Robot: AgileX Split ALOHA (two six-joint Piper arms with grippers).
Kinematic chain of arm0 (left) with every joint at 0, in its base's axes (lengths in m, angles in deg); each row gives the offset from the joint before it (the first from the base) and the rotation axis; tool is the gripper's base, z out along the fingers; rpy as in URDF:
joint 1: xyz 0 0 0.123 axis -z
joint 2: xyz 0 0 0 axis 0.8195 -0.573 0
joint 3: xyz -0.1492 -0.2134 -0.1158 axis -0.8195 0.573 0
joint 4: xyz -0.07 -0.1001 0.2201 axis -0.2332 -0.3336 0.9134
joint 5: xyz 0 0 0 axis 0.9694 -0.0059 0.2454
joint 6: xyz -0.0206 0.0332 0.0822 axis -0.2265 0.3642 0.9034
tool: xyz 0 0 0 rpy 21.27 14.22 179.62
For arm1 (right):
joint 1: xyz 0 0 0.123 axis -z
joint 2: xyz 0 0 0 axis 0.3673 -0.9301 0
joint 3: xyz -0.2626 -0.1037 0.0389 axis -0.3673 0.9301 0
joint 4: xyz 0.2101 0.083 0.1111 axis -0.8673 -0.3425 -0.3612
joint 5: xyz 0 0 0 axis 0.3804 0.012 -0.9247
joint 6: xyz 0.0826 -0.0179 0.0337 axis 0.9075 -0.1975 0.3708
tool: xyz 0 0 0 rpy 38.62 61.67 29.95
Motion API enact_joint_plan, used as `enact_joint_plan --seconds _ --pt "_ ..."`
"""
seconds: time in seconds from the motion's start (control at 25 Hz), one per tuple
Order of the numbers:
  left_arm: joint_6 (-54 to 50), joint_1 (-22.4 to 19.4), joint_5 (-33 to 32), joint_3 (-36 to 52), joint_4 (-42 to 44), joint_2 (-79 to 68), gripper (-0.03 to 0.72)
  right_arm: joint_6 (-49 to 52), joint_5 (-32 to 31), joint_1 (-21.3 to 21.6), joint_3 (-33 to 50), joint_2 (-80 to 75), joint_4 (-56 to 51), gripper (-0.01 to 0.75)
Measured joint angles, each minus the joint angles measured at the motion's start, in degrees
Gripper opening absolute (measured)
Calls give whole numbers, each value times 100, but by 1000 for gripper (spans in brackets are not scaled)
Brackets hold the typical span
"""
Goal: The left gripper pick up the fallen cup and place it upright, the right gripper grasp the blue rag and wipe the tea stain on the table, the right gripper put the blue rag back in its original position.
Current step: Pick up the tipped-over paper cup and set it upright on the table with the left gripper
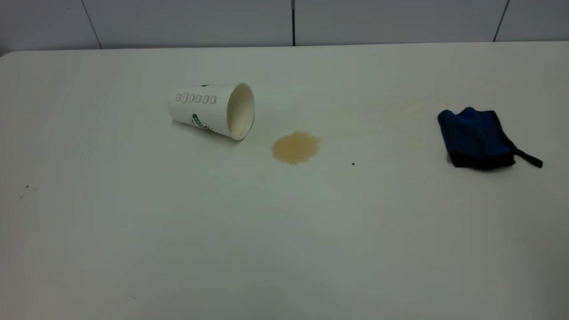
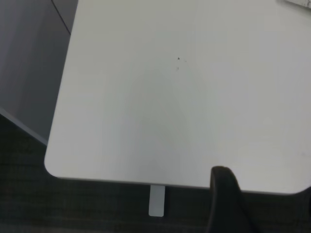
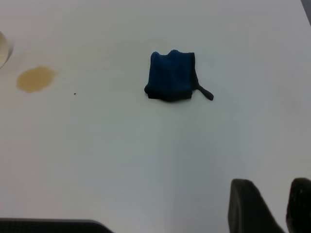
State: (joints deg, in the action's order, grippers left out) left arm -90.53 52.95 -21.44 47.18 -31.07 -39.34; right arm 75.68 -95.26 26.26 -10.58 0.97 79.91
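The cup [image 1: 211, 110] lay on its side on the white counter [image 1: 284, 231], its cream-coloured mouth turned toward the tea stain [image 1: 295, 147] and its green logo low on the wall next to the surface. The tea stain, a roundish light-brown blotch, sat just beside the cup's rim on the mouth side, near it but not touching. A tiny black speck [image 1: 353, 164] lay a little past the stain, on the side away from the cup. Farther the same way, well apart from the stain, the blue rag [image 1: 476, 138] rested bunched on the counter, its black edging showing and its thin black strap tail pointing away from the stain. Neither arm appeared in the exterior view. In the right wrist view the right pincer [image 3: 274, 206] showed as two dark fingertips spread with a gap between them, holding nothing, hanging above bare counter well short of the blue rag [image 3: 171, 76], with the tea stain [image 3: 35, 79] off beyond it. In the left wrist view only one dark fingertip of the left pincer [image 2: 226, 199] was visible, over the near edge of the counter [image 2: 146, 121]; whether it was spread or pressed together I could not tell.
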Motion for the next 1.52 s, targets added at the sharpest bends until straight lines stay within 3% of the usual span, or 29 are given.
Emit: enact_joint_plan --seconds 0.32,0.6,0.72,0.88,1.08,1.24,1.52 --pt "56 0 649 -1212 24 -2629 453 0 0 0 0 0 0 238" --pt "809 20 973 -2250 -600 -4916 575 0 0 0 0 0 0 238" --pt "846 296 1190 -2565 -563 -5812 584 0 0 0 0 0 0 238" --pt "457 1027 1386 -3140 -104 -6931 586 0 0 0 0 0 0 238" --pt "-718 2186 1345 -3907 1055 -8249 586 0 0 0 0 0 0 238" --pt "-1808 3020 1164 -4556 1932 -9161 586 0 0 0 0 0 0 238" --pt "-2033 4041 428 -5971 2771 -10830 588 0 0 0 0 0 0 238"
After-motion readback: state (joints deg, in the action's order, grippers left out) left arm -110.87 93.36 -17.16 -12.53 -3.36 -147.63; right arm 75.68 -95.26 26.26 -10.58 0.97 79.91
